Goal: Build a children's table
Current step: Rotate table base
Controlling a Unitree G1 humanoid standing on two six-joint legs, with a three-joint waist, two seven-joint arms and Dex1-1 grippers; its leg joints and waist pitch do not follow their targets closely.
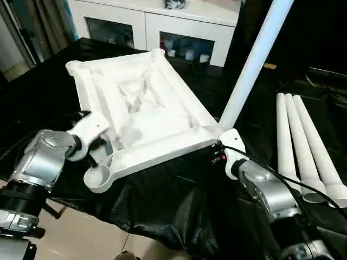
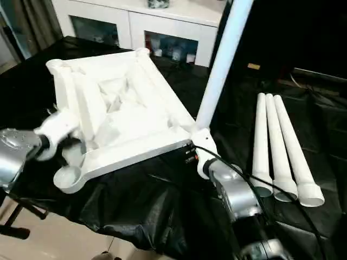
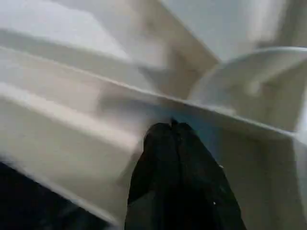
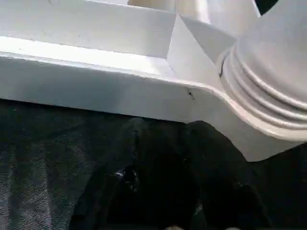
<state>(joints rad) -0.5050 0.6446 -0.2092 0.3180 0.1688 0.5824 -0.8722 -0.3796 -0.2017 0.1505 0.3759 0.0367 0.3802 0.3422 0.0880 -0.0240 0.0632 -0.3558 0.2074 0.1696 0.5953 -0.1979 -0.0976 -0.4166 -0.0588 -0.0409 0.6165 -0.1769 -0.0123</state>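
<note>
The children's table is in parts: the white tabletop [image 1: 141, 108] lies upside down on a black cloth, ribbed underside up. One white leg [image 1: 249, 70] stands in its near right corner socket [image 4: 268, 81] and rises out of the picture. Three more legs [image 1: 303, 146] lie side by side to the right. My left gripper [image 3: 171, 125] is shut, its black tips touching a rib at the tabletop's near left rim, beside the empty round corner socket [image 1: 98, 177]. My right gripper [image 4: 170, 127] sits low at the near right corner, just under the rim, fingers slightly apart with nothing between them.
The black cloth [image 1: 179, 200] covers the work table and hangs over its near edge; tan floor [image 1: 87, 238] shows below. A white glass-doored cabinet [image 1: 157, 21] stands behind. A black cable [image 1: 293, 181] runs along my right forearm.
</note>
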